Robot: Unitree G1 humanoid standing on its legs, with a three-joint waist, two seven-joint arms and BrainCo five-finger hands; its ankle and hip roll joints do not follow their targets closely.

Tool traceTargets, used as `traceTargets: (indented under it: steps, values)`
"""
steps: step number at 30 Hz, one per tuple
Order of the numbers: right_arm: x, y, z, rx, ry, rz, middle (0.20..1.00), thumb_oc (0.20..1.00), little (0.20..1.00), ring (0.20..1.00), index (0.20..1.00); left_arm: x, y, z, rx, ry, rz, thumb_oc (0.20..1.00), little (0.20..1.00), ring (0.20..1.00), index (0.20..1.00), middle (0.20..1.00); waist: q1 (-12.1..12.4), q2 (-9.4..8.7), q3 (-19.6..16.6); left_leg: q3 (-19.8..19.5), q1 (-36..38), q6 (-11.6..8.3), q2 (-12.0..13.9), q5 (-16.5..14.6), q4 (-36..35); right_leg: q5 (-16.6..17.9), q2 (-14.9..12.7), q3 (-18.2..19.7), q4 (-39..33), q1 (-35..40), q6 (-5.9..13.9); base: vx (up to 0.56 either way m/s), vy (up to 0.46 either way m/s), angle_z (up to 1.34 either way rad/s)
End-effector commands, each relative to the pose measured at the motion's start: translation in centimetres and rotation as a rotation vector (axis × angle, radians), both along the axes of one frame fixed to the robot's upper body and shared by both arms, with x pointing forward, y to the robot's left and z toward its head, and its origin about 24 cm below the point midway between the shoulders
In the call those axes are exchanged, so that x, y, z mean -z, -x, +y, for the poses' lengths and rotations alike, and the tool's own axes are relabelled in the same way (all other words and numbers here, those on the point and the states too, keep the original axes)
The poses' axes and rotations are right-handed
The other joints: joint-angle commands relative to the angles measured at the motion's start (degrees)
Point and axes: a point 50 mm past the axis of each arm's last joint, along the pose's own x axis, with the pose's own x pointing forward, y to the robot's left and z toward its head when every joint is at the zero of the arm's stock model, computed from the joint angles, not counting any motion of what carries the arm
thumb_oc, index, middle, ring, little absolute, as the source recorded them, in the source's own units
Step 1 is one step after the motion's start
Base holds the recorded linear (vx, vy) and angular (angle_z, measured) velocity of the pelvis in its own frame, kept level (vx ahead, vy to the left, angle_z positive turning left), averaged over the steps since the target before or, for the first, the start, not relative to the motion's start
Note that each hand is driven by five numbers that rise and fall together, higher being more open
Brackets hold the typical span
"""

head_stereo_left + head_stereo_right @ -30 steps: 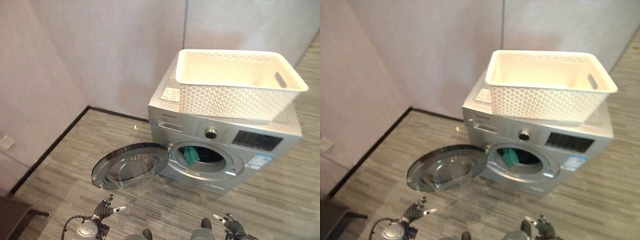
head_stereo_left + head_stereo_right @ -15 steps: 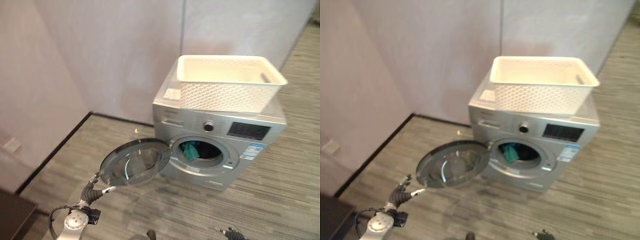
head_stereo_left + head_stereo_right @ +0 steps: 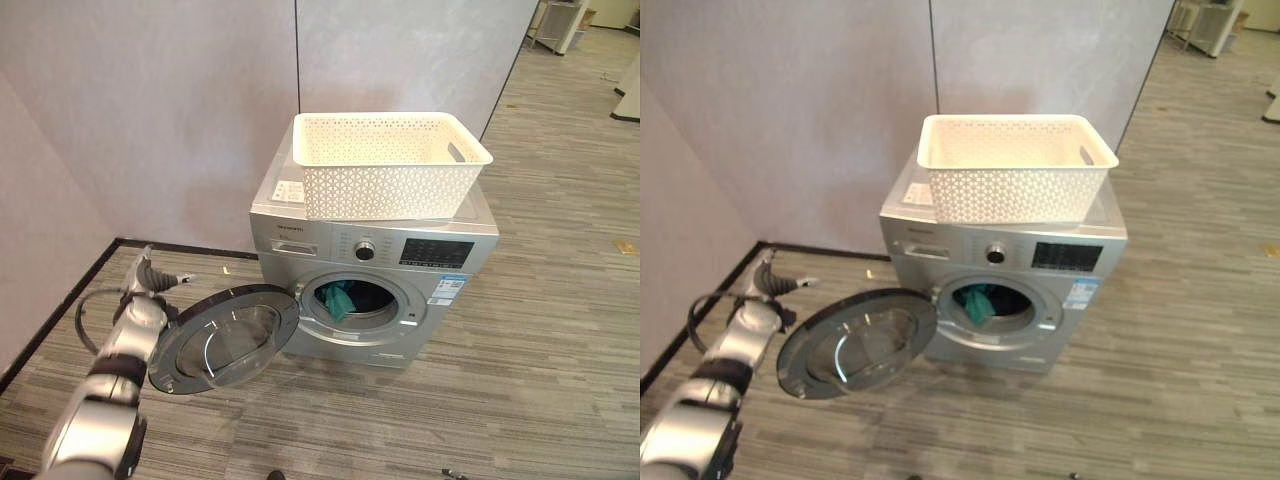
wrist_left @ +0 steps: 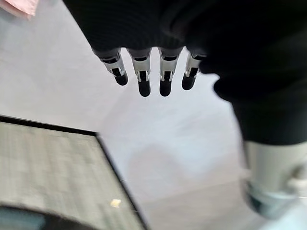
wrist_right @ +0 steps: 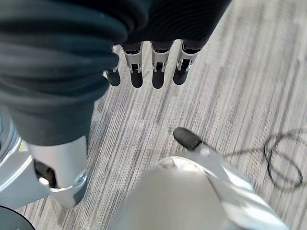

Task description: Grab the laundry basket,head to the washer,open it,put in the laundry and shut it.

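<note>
The white lattice laundry basket (image 3: 385, 165) stands empty on top of the silver washer (image 3: 440, 252). The washer's round door (image 3: 225, 335) hangs wide open to the left. Teal laundry (image 3: 337, 298) lies inside the drum. My left hand (image 3: 148, 280) is raised just beyond the door's left rim, a little above it and apart from it. Its fingers (image 4: 144, 79) are straight and hold nothing, with the wall and floor corner past them. My right hand (image 5: 153, 72) hangs low over the floor, fingers straight and empty.
Grey partition walls (image 3: 200, 110) close in behind and to the left of the washer, with a black skirting (image 3: 60, 310) along the floor. A small yellowish scrap (image 3: 224, 269) lies by the wall. The wood-look floor (image 3: 540, 330) stretches to the right.
The camera has shifted, so the washer sits further left. My left arm has risen from near the floor to beside the door's left rim. The right hand has shifted sideways at about the same height.
</note>
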Motion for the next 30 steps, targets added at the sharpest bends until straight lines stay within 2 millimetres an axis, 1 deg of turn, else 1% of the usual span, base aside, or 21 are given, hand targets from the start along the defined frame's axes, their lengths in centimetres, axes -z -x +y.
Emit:
traceTargets:
  steps: [1,2,3,5,6,9,11,12,13,14,16,18,21,23,24,25,26,27,28,29,30]
  values:
    - [-0.6,-2.3,0.9,-0.027,-0.030,-0.078,1.000,1.000,1.000,1.000,1.000,-6.6,-0.3,3.2,-0.094,-0.070,-0.141,1.000,1.000,1.000,1.000,1.000,0.6,-3.07,6.0,1.0,0.7,-0.95,1.3,-4.3,-0.1,-0.7,-5.0,1.5,1.9,-2.1,4.79,-0.11,0.014,-0.11]
    - [-1.0,-3.2,1.2,-0.057,-0.043,-0.114,1.000,1.000,1.000,1.000,1.000,-8.3,0.1,4.3,-0.140,-0.098,-0.158,1.000,1.000,1.000,1.000,1.000,0.3,-4.48,7.8,1.2,-0.5,-0.90,1.6,-4.0,0.3,-0.2,-5.0,2.1,2.4,-3.7,4.86,-0.11,0.014,-0.16]
    - [-1.0,-3.3,1.3,-0.056,-0.044,-0.114,1.000,1.000,1.000,1.000,1.000,-8.4,0.0,4.3,-0.139,-0.099,-0.158,1.000,1.000,1.000,1.000,1.000,0.3,-4.54,7.8,1.2,-0.5,-0.90,1.6,-4.0,0.3,-0.2,-5.0,2.1,2.4,-3.7,4.86,-0.11,0.003,-0.19]
    - [-1.5,-4.2,1.6,-0.060,-0.069,-0.163,1.000,1.000,1.000,1.000,1.000,-9.9,0.8,5.7,-0.196,-0.093,-0.199,1.000,1.000,1.000,1.000,1.000,0.0,-6.39,9.7,1.4,-2.0,-0.91,2.0,-3.7,0.8,0.6,-5.0,2.8,2.6,-5.3,4.95,-0.10,-0.002,-0.13]
    - [-2.2,-5.0,1.6,-0.065,-0.090,-0.213,1.000,1.000,1.000,1.000,1.000,-11.9,1.4,6.7,-0.228,-0.115,-0.236,1.000,1.000,1.000,1.000,1.000,-0.2,-8.05,11.4,1.3,-3.7,-1.03,2.4,-3.4,1.3,1.4,-4.9,2.9,2.7,-6.8,5.01,-0.08,0.005,-0.13]
    - [-2.9,-5.9,1.4,-0.040,-0.104,-0.270,1.000,1.000,1.000,1.000,1.000,-13.9,1.9,7.3,-0.244,-0.136,-0.272,1.000,1.000,1.000,1.000,1.000,-0.6,-9.96,13.4,0.6,-7.2,-1.24,2.9,-2.8,2.5,2.5,-4.9,2.7,2.4,-9.1,5.13,-0.08,-0.010,-0.04]
    - [-3.1,-6.1,1.4,-0.031,-0.107,-0.279,1.000,1.000,1.000,1.000,1.000,-14.3,1.8,7.4,-0.241,-0.131,-0.282,1.000,1.000,1.000,1.000,1.000,-0.7,-10.47,13.8,0.2,-8.5,-1.23,2.9,-2.7,3.0,2.9,-4.8,2.6,2.3,-9.8,5.15,-0.04,-0.005,0.08]
    - [-3.2,-6.3,1.3,-0.022,-0.106,-0.285,1.000,1.000,1.000,1.000,1.000,-13.9,1.9,7.5,-0.240,-0.104,-0.270,1.000,1.000,1.000,1.000,1.000,-0.8,-10.74,14.3,-0.1,-9.3,-1.26,3.0,-2.6,3.2,3.2,-4.8,2.5,2.2,-10.2,5.23,0.05,0.010,0.24]
    - [-3.2,-6.5,1.4,-0.012,-0.110,-0.286,1.000,1.000,1.000,1.000,1.000,-12.0,2.4,8.1,-0.246,-0.036,-0.196,1.000,1.000,1.000,1.000,1.000,-1.0,-11.14,14.6,-1.2,-9.9,-1.70,3.3,-3.9,3.1,2.8,-4.3,2.9,1.7,-10.4,5.91,-0.02,0.027,0.26]
    - [-3.2,-6.6,1.4,-0.012,-0.109,-0.287,1.000,1.000,1.000,1.000,1.000,-12.0,2.4,8.1,-0.246,-0.035,-0.197,1.000,1.000,1.000,1.000,1.000,-1.1,-11.38,14.8,-0.6,-10.7,-1.18,3.0,-2.7,3.6,3.6,-4.8,2.3,1.9,-11.0,5.40,0.07,0.026,0.18]
    - [-3.4,-6.9,1.2,-0.010,-0.109,-0.290,1.000,1.000,1.000,1.000,1.000,-9.7,3.0,8.5,-0.231,-0.015,-0.049,1.000,1.000,1.000,1.000,1.000,-1.7,-12.13,15.0,-1.0,-11.5,-1.67,3.3,-4.2,3.8,3.3,-4.1,3.1,1.6,-11.7,6.00,0.02,0.029,0.03]
    - [-3.5,-7.2,1.4,-0.017,-0.112,-0.299,1.000,1.000,1.000,1.000,1.000,-9.9,2.9,8.4,-0.225,-0.010,-0.058,1.000,1.000,1.000,1.000,1.000,-1.8,-12.48,15.0,-1.1,-12.2,-1.65,3.3,-4.3,4.2,3.4,-4.1,3.1,1.7,-12.2,5.96,-0.02,-0.009,0.07]
    - [-4.0,-8.1,1.7,-0.041,-0.104,-0.335,1.000,1.000,1.000,1.000,1.000,-10.8,0.5,5.8,-0.114,0.213,-0.282,1.000,1.000,1.000,1.000,1.000,-2.5,-13.28,15.3,-1.8,-13.9,-1.68,3.1,-4.3,4.3,3.8,-3.8,2.7,1.5,-13.3,6.16,-0.01,-0.027,0.04]
    - [-4.2,-8.3,2.4,-0.056,-0.125,-0.353,1.000,1.000,1.000,1.000,1.000,-9.7,-0.8,3.6,-0.008,0.254,-0.310,1.000,1.000,1.000,1.000,1.000,-2.6,-12.81,15.1,-1.8,-13.7,-1.61,2.8,-4.2,3.8,3.8,-4.0,2.5,1.5,-13.5,6.18,0.03,0.012,0.12]
    - [-4.2,-8.3,2.4,-0.057,-0.123,-0.352,1.000,1.000,1.000,1.000,1.000,-9.6,-0.8,3.6,-0.009,0.255,-0.309,1.000,1.000,1.000,1.000,1.000,-2.7,-12.74,15.0,-1.8,-13.7,-1.61,2.9,-4.2,3.8,3.8,-3.9,2.5,1.5,-13.5,6.18,0.04,0.022,0.15]
    - [-4.1,-8.2,2.5,-0.043,-0.128,-0.356,1.000,1.000,1.000,1.000,1.000,-6.9,-1.7,1.0,0.091,0.277,-0.271,1.000,1.000,1.000,1.000,1.000,-2.3,-12.27,15.1,-1.7,-13.2,-1.36,2.5,-4.6,3.7,3.5,-4.1,2.4,1.7,-13.2,6.04,0.02,0.017,0.06]
    - [-4.1,-8.1,2.4,-0.043,-0.126,-0.354,1.000,1.000,1.000,1.000,1.000,-6.7,-1.6,1.0,0.090,0.279,-0.269,1.000,1.000,1.000,1.000,1.000,-2.3,-12.16,15.0,-1.6,-13.1,-1.36,2.5,-4.6,3.7,3.5,-4.1,2.4,1.7,-13.1,6.05,0.03,0.031,0.04]
    - [-4.0,-7.9,2.2,-0.029,-0.122,-0.351,1.000,1.000,1.000,1.000,1.000,-4.6,-1.7,-0.7,0.152,0.338,-0.251,1.000,1.000,1.000,1.000,1.000,-1.9,-11.60,15.0,-1.6,-12.7,-1.24,2.4,-4.8,3.8,3.1,-4.2,2.3,1.9,-12.8,5.87,0.04,0.054,0.01]
    - [-3.9,-7.6,1.9,-0.004,-0.115,-0.346,1.000,1.000,1.000,1.000,1.000,-0.5,-0.9,-3.7,0.257,0.445,-0.215,1.000,1.000,1.000,1.000,1.000,-1.3,-10.41,14.7,-1.4,-11.6,-0.96,2.0,-5.4,3.8,2.4,-4.5,2.2,2.2,-12.2,5.50,0.04,0.054,0.01]
    - [-3.9,-7.5,1.9,-0.005,-0.113,-0.343,1.000,1.000,1.000,1.000,1.000,-0.3,-0.8,-3.7,0.254,0.447,-0.213,1.000,1.000,1.000,1.000,1.000,-1.3,-10.31,14.6,-1.3,-11.5,-0.97,2.1,-5.4,3.8,2.4,-4.5,2.2,2.2,-12.1,5.50,0.06,0.062,0.01]
    - [-3.9,-7.3,1.5,0.008,-0.103,-0.336,1.000,1.000,1.000,1.000,1.000,2.3,0.3,-5.6,0.321,0.516,-0.166,1.000,1.000,1.000,1.000,1.000,-0.9,-9.45,14.3,-1.2,-10.7,-0.80,1.8,-5.6,3.8,2.0,-4.6,2.2,2.3,-11.6,5.29,0.01,0.086,0.04]
